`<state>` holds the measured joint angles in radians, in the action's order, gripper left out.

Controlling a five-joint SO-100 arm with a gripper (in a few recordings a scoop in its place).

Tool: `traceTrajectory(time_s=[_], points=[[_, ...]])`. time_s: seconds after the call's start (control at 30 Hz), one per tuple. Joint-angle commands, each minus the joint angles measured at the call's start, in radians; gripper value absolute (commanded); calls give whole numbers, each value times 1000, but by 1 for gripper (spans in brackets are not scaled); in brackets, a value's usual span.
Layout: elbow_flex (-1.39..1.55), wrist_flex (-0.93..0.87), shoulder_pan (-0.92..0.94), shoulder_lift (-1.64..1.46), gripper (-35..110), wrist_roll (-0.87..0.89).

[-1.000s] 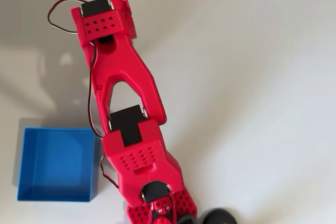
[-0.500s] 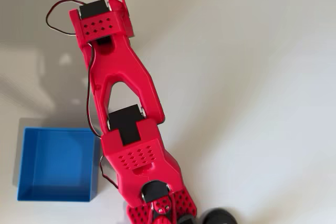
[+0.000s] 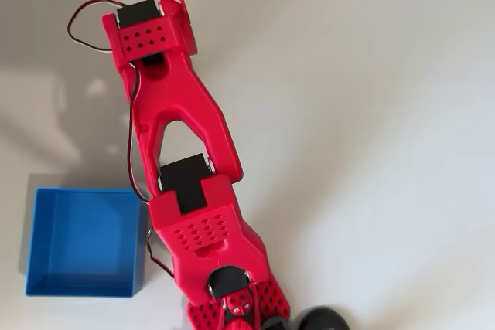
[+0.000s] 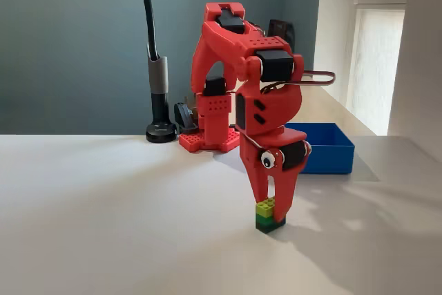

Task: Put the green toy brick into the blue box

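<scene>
In the fixed view the green toy brick [image 4: 266,220] stands on the white table, lime on top and darker green below. My red gripper [image 4: 273,209] points straight down onto it, its fingers closed against the brick's upper part, and one finger [image 4: 283,198] covers the brick's right side. The blue box [image 4: 323,147] sits behind and to the right of the brick, a short way off. In the overhead view the blue box [image 3: 83,241] lies at the lower left, beside the red arm [image 3: 182,121], whose wrist hides the brick.
A black lamp post with a round foot [image 4: 161,131] stands at the back beside the arm's red base [image 4: 207,139]. A black round object [image 3: 325,319] lies by the base in the overhead view. White table [image 4: 103,226] spreads left and in front of the brick.
The arm's far end shifted slightly to the left in the overhead view a second ago and has held still since. The box has not moved.
</scene>
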<state>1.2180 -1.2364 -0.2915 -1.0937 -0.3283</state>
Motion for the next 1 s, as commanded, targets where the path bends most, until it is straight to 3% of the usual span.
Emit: traceTrajectory(time_s=[0.0, 0.47, 0.97], points=[[-57, -32, -34, -156, 0, -15], [149, -137, -285, -575, 0, 17], [150, -413, -707, -652, 0, 255]])
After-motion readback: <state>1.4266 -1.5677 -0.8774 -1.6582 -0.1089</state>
